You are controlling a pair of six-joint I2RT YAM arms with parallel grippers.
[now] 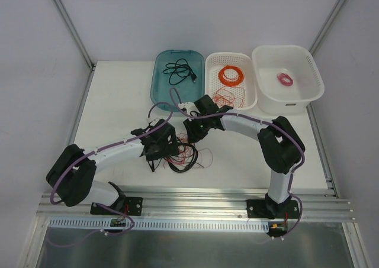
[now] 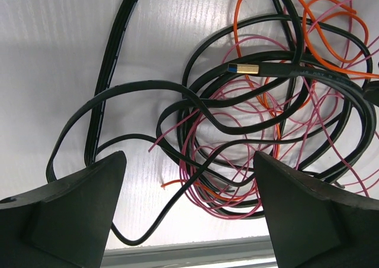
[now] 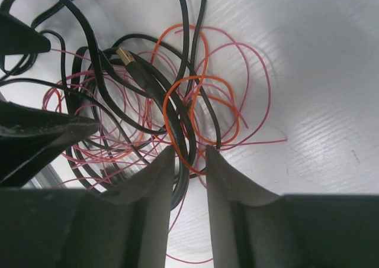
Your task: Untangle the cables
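L claw (image 2: 188, 161) wide open, hovering over the cables (image 1: 186, 155), a clump mid-table betw. both arms. R claw (image 3: 190, 152) narrow; orange wire (image 3: 195, 77) and black cord (image 3: 151, 84) run thru its gap, not pinched. Best: R nips orange only, lifts slow; L pins the cord. White smooth bench (image 1: 118, 102), so wires should slide easily. Three bins (image 1: 231, 55) at back, white walls (image 1: 35, 73) close in.

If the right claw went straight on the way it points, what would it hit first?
Most likely the orange wire loop lying just ahead of the right gripper, crossed by the black cord; depth is unclear.
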